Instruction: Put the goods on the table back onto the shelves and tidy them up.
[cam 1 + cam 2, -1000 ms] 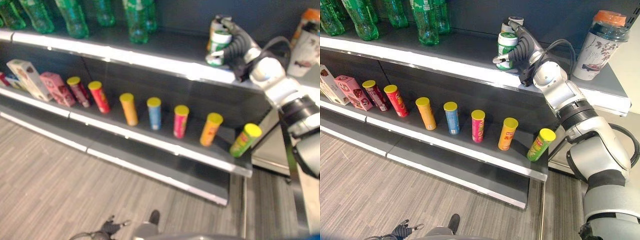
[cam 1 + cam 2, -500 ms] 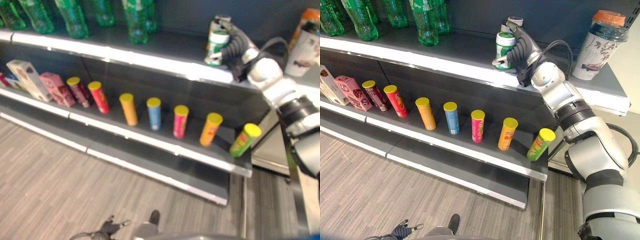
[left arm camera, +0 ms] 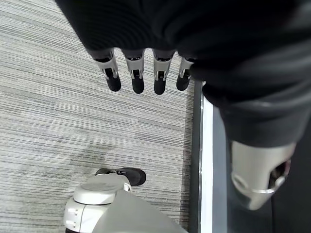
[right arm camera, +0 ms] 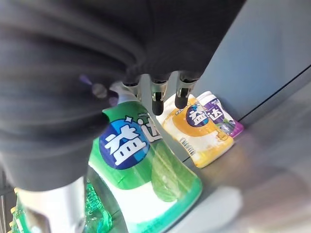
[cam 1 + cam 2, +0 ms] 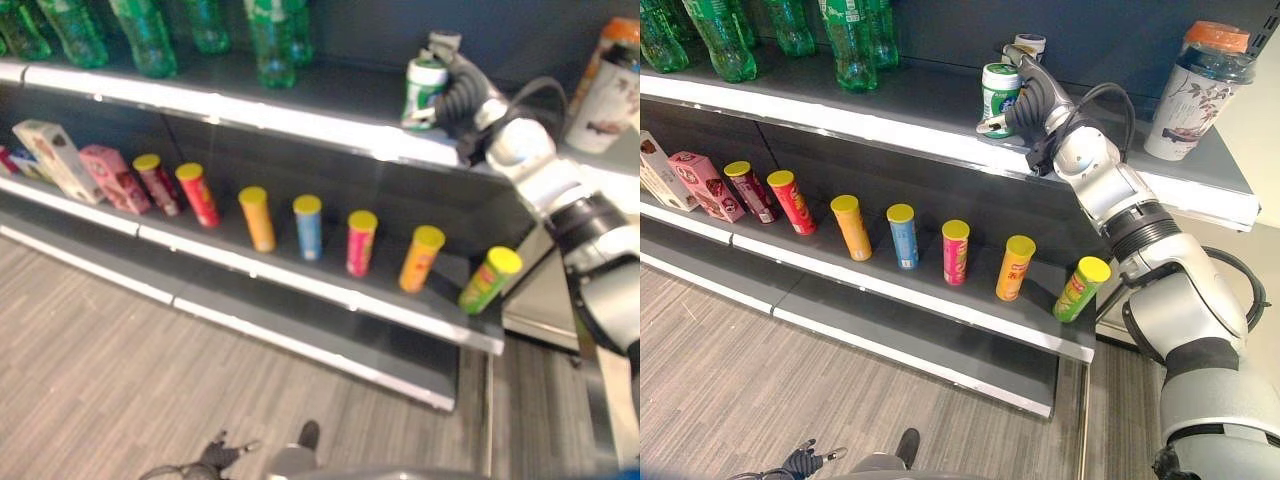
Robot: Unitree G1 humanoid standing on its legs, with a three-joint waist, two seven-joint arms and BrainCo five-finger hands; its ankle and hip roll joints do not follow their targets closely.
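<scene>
A green-and-white gum bottle (image 5: pixel 996 88) stands upright on the top shelf (image 5: pixel 890 95), with my right hand (image 5: pixel 1035 100) open around it, fingers on its side and thumb low at the shelf's front edge. In the right wrist view the same green bottle (image 4: pixel 146 170) sits against the palm. Just past the fingers, an orange gum bottle (image 4: pixel 201 133) and a purple one (image 4: pixel 222 116) stand against the shelf's back wall. My left hand (image 3: pixel 136 75) hangs over the floor, fingers straight, holding nothing.
Green soda bottles (image 5: pixel 850 40) line the top shelf's left part. A lidded patterned cup (image 5: pixel 1200 90) stands at its right end. Several chip tubes (image 5: pixel 903 235) and pink and white boxes (image 5: pixel 700 180) fill the middle shelf. Grey floor lies below.
My right hand has pushed the green gum bottle a little leftward along the top shelf's front edge. The left hand has not moved.
</scene>
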